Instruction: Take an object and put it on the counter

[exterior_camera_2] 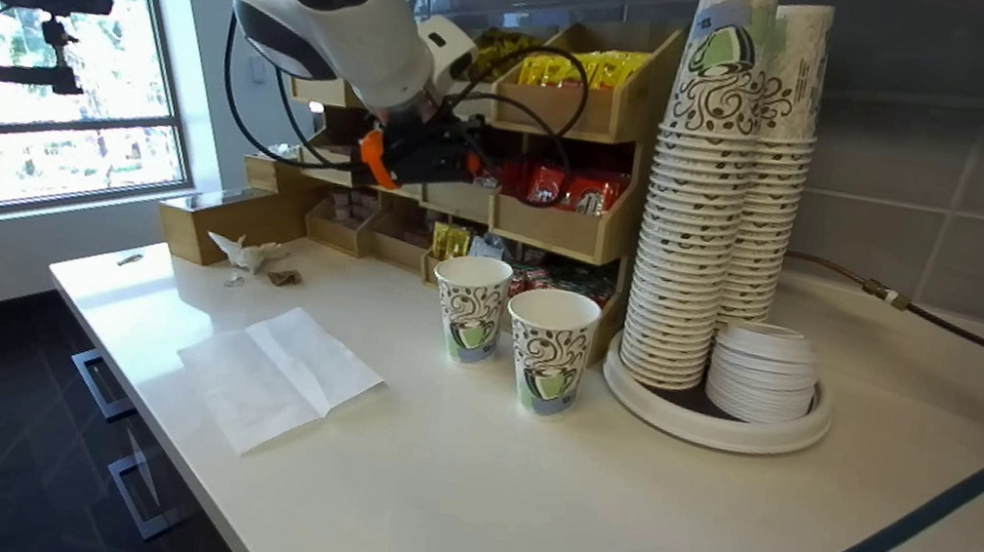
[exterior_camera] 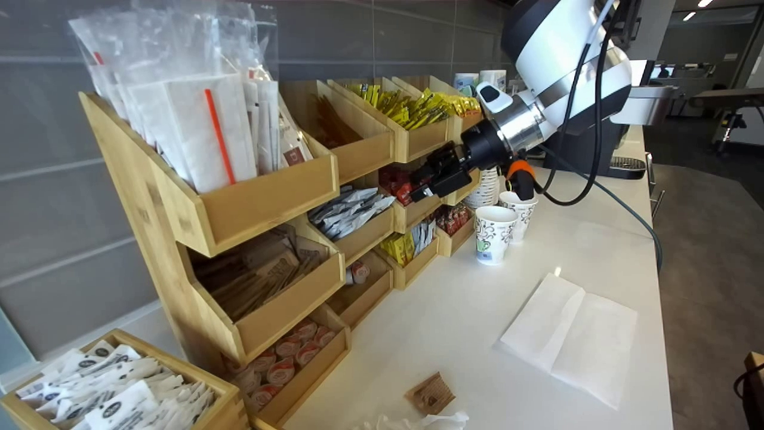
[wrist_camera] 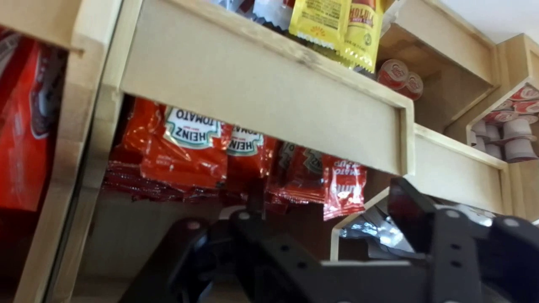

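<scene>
Several small red packets lie in a middle-tier bin of the wooden rack. They show in both exterior views (exterior_camera: 394, 179) (exterior_camera_2: 589, 195). In the wrist view, one red packet (wrist_camera: 345, 189) stands at the end of the row, seen between my fingers. My gripper (exterior_camera: 418, 185) is at the front of that bin. In the wrist view, the fingers of the gripper (wrist_camera: 328, 195) are spread apart, with nothing clearly held. I cannot tell whether a finger touches a packet. The off-white counter (exterior_camera: 465, 322) runs below the rack and also shows in an exterior view (exterior_camera_2: 532, 519).
The tiered wooden rack (exterior_camera: 286, 325) holds other bins of packets. Two paper cups (exterior_camera: 494, 236) (exterior_camera: 518, 215) stand near it. A white sheet (exterior_camera: 573, 334) and a brown square piece (exterior_camera: 431, 393) lie on the counter. Tall cup stacks (exterior_camera_2: 687, 258) stand on a round tray (exterior_camera_2: 704, 430).
</scene>
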Robot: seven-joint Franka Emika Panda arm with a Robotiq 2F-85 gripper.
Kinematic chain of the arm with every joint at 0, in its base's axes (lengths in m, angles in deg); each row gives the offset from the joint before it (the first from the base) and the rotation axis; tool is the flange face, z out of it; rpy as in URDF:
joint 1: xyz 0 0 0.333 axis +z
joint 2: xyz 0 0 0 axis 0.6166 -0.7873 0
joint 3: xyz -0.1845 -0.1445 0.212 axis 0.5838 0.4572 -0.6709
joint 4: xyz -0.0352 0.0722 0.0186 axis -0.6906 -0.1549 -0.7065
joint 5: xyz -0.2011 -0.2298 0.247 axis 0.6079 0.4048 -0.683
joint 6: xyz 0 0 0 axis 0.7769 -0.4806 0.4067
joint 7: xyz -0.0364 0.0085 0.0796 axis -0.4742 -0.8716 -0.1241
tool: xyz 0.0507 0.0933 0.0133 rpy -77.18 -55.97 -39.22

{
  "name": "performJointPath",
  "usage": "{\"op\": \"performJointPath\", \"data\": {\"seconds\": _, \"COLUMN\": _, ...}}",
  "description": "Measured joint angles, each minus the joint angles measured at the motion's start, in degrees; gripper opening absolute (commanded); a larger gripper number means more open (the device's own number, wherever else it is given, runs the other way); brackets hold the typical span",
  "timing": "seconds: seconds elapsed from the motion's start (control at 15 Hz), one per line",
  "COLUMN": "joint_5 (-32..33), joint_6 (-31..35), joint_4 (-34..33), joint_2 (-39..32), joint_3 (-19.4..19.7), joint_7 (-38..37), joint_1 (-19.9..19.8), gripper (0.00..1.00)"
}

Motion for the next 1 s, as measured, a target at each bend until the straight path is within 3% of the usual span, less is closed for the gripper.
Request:
{"op": "performJointPath", "data": {"seconds": 0.53, "joint_5": 0.0, "joint_6": -0.2, "joint_4": -1.1, "joint_2": -1.2, "joint_3": 0.1, "joint_7": 0.0, "joint_1": 0.0, "gripper": 0.01}}
{"op": "performJointPath", "data": {"seconds": 0.67, "joint_5": 0.0, "joint_6": -0.2, "joint_4": -1.2, "joint_2": -1.2, "joint_3": 0.1, "joint_7": 0.0, "joint_1": -0.1, "gripper": 0.38}}
{"op": "performJointPath", "data": {"seconds": 0.73, "joint_5": 0.0, "joint_6": -0.2, "joint_4": -1.3, "joint_2": -1.2, "joint_3": 0.1, "joint_7": 0.0, "joint_1": -0.1, "gripper": 0.38}}
{"op": "performJointPath", "data": {"seconds": 0.87, "joint_5": 0.0, "joint_6": -0.2, "joint_4": -1.2, "joint_2": -1.3, "joint_3": 0.1, "joint_7": 0.0, "joint_1": -0.1, "gripper": 0.07}}
{"op": "performJointPath", "data": {"seconds": 1.0, "joint_5": 0.0, "joint_6": -0.2, "joint_4": -1.3, "joint_2": -1.3, "joint_3": 0.1, "joint_7": 0.1, "joint_1": -0.1, "gripper": 0.0}}
